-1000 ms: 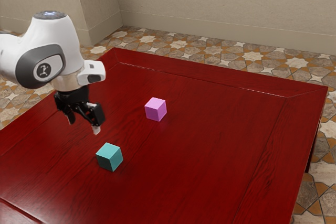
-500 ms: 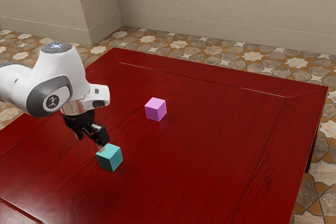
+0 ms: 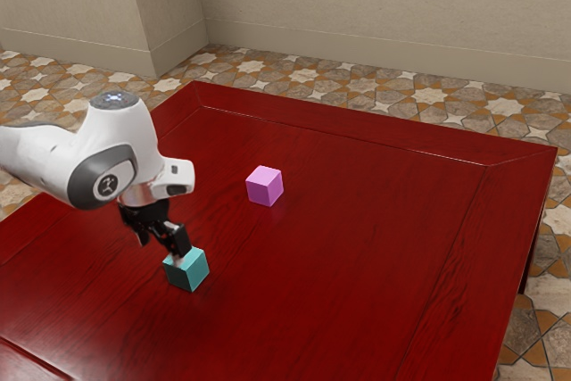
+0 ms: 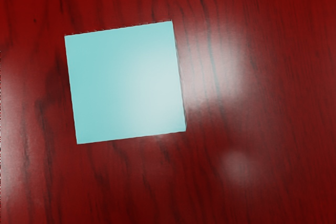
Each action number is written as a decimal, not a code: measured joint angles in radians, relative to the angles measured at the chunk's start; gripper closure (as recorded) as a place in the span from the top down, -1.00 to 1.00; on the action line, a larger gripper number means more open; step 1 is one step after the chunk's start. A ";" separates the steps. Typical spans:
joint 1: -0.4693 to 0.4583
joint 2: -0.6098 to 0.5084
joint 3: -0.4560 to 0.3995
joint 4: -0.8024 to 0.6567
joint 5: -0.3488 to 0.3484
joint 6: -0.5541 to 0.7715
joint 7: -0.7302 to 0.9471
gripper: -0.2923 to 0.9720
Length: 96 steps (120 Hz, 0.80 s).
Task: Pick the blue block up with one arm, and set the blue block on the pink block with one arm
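Two blocks lie well apart on a red table [image 3: 375, 238]: blue block [image 3: 186, 269] near left, pink block [image 3: 265, 186] farther right. Gripper [image 3: 166, 242], fingers spread, hovers just above the blue block.

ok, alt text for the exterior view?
The arm's black gripper is right at the top of a blue block on a dark red table. A pink block stands apart, farther back and toward the exterior view's right.
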<state>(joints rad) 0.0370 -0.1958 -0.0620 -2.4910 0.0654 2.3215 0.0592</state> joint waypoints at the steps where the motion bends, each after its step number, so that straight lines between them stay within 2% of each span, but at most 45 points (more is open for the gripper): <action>1: 0.000 0.002 0.000 0.002 0.001 0.001 0.000 0.54; 63: -0.001 0.189 0.031 0.104 0.034 0.082 0.018 0.54; 96: 0.013 0.236 0.036 0.122 0.034 0.112 0.022 0.54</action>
<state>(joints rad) 0.0500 0.0402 -0.0261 -2.3687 0.0997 2.4339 0.0814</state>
